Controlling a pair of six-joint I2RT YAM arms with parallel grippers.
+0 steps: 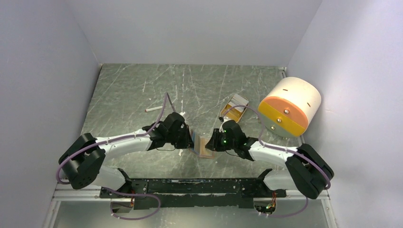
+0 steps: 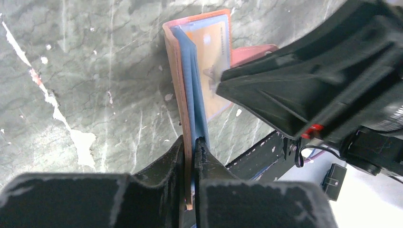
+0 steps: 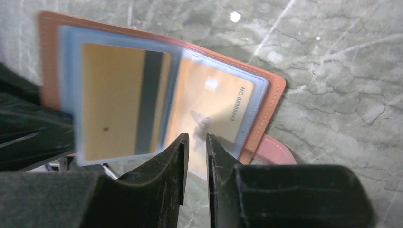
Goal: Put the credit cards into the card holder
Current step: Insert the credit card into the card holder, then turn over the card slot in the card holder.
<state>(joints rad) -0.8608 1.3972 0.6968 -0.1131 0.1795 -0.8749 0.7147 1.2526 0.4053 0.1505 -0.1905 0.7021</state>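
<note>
While the left gripper (image 2: 192, 142) clamps tight on the leather edge of the open card holder (image 2: 178, 85), holder upright between both arms, orange card (image 3: 209, 104) in its clear sleeve (image 3: 259, 102), right gripper (image 3: 195, 140) with jaws narrowly parted at that sleeve, grip unclear, farther back a tray (image 1: 236, 105), white stick (image 1: 153, 109), cylinder (image 1: 290, 107)

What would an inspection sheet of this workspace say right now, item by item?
Surface: dark green marbled table, pale scratches and smudges.
Job's things: card holder held open between left gripper and right gripper; orange-yellow cards showing in its clear sleeves.
Clutter: tan tray, small white stick, cream-and-orange cylinder.
Grippers: left shut on the card holder's cover; right with jaws nearly closed at a sleeve's edge, grip unclear.
Cables: purple cables run along both arms, looping off the near edge.
Surroundings: plain pale walls on three sides.
</note>
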